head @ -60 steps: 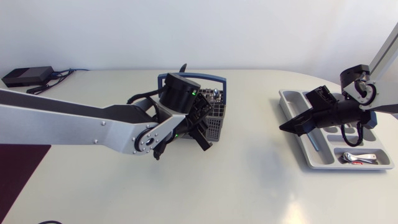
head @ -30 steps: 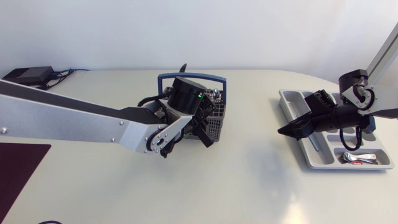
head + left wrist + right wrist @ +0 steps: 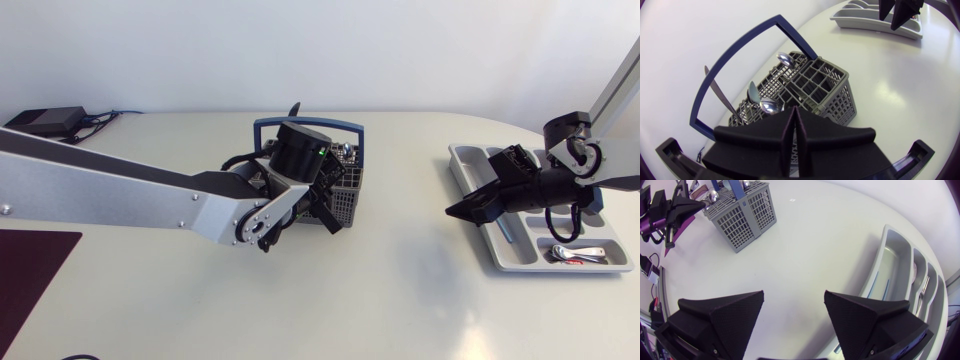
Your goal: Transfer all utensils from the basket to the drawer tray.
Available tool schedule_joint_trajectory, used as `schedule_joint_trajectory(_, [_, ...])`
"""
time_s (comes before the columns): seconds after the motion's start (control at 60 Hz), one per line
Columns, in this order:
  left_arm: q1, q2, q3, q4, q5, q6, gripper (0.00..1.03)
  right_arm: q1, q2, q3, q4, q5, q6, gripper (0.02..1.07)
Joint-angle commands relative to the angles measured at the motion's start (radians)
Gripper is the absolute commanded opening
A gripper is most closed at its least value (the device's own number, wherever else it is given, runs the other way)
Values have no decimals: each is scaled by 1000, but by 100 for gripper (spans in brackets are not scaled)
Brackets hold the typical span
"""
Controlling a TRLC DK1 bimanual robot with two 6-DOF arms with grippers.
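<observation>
Several spoons (image 3: 785,60) stand in the basket (image 3: 832,95). Left gripper (image 3: 795,111) pinched closed, empty, just beside it. Right gripper (image 3: 794,297) spread wide at tray (image 3: 888,240). Pick step, likely: left fingers need opening over a handle.

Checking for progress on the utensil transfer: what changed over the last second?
The left gripper, shut and empty, shifted slightly rightward toward the basket. The right gripper, open, eased a little leftward by the tray. Nothing was grasped or released; basket and tray stayed put.
</observation>
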Motion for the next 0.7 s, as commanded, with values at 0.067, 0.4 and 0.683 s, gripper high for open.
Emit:
schedule_joint_trajectory(0.067, [3,-58,-12,8,-15,31,4,12,-17,-27,9,-5,-14,89])
schedule_joint_trajectory(0.4, [8,-163,-21,-24,-14,36,4,23,-19,-40,19,3,-14,89])
schedule_joint_trajectory(0.683, [-5,-196,-47,-28,-12,34,4,29,-16,-44,21,3,-14,89])
